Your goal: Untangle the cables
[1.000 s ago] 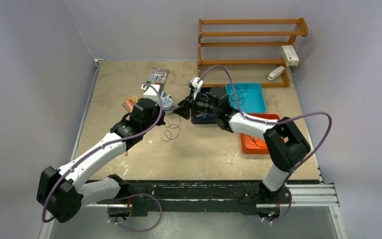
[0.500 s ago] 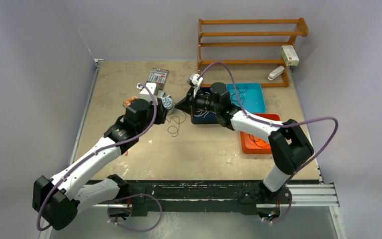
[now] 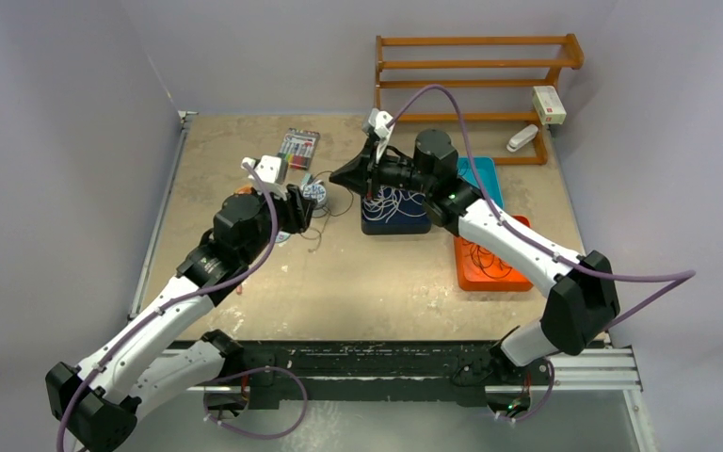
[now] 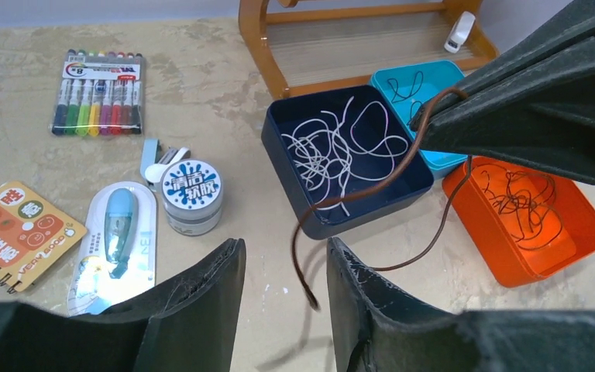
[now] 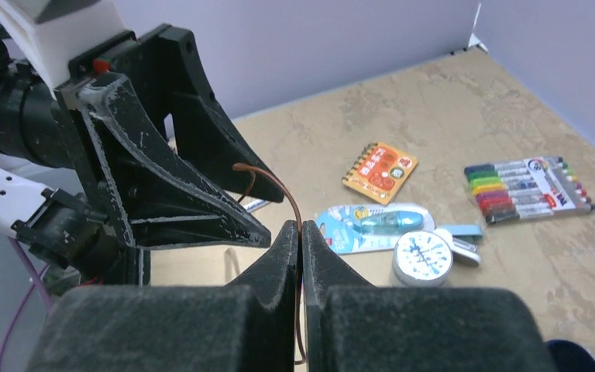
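My right gripper (image 3: 341, 176) is shut on a thin dark brown cable (image 3: 324, 218) and holds it above the table; the cable runs between its closed fingers in the right wrist view (image 5: 300, 232). The cable (image 4: 356, 190) hangs in a curve, and its free end dangles between the fingers of my open left gripper (image 4: 285, 256), touching neither. White cables (image 4: 333, 151) lie in a navy box (image 4: 356, 213). Dark cables lie in a teal box (image 4: 418, 68) and brown ones in an orange tray (image 4: 511, 271).
A marker pack (image 3: 297, 147), a small round jar (image 3: 316, 192), a correction-tape card (image 4: 116, 232) and an orange notebook (image 4: 15, 232) lie at the left gripper's side. A wooden rack (image 3: 475, 85) stands at the back.
My right gripper has risen and moved back with the brown cable, lifting its curls off the table. My left gripper has risen.
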